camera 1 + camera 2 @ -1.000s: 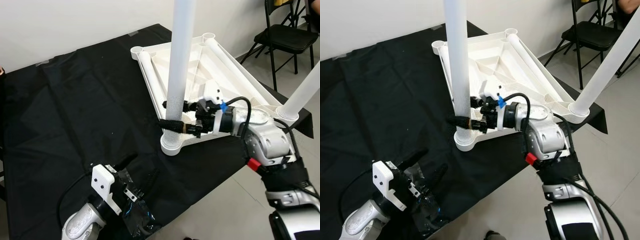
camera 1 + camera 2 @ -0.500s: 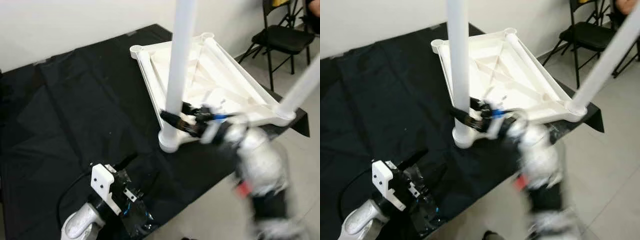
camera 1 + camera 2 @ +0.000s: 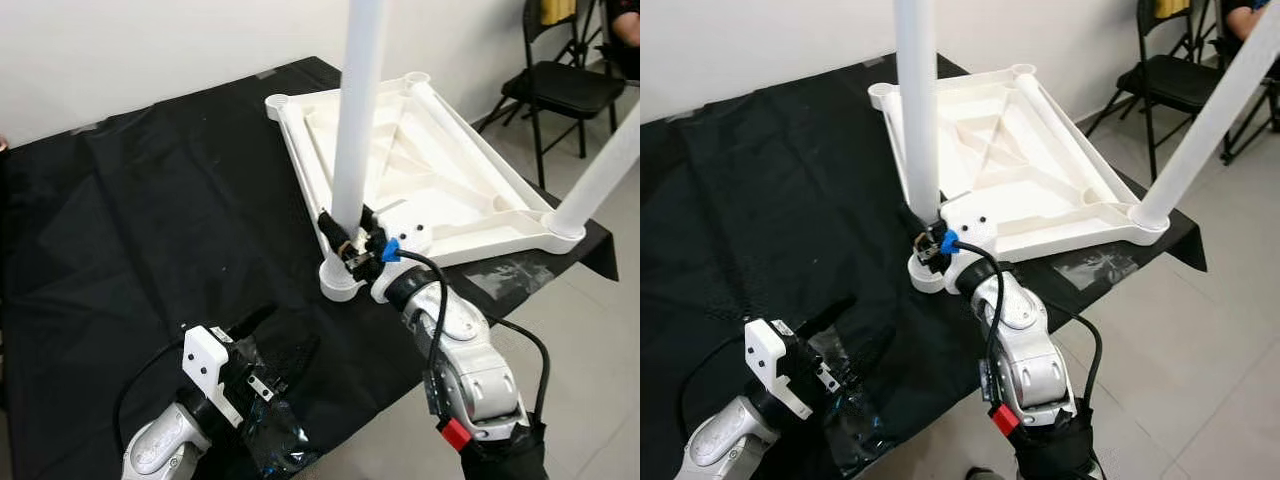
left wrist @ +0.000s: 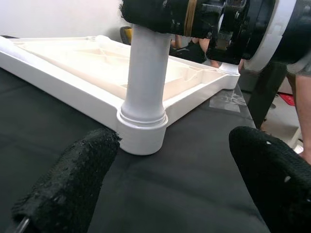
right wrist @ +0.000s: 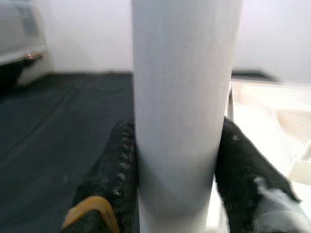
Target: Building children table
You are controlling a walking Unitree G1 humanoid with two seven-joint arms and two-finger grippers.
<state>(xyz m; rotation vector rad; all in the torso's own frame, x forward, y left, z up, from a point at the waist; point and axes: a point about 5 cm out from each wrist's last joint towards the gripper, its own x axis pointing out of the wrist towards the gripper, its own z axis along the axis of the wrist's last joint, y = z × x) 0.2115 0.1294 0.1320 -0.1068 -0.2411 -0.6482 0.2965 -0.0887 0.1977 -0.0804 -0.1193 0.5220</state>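
Right gripper [image 3: 345, 243] clamps table leg [image 3: 357, 110] — chairs [image 3: 565, 75] (black) behind.

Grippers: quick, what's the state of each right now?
Left gripper: open, holding nothing, low over the black cloth.
Right gripper: shut on the upright white table leg.

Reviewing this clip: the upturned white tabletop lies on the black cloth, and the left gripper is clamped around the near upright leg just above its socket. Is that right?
Not quite: the right gripper holds the near leg, not the left. The right wrist view shows its fingers pressed against both sides of the tube. The left gripper is open, low over the black cloth. The tabletop does lie upturned.
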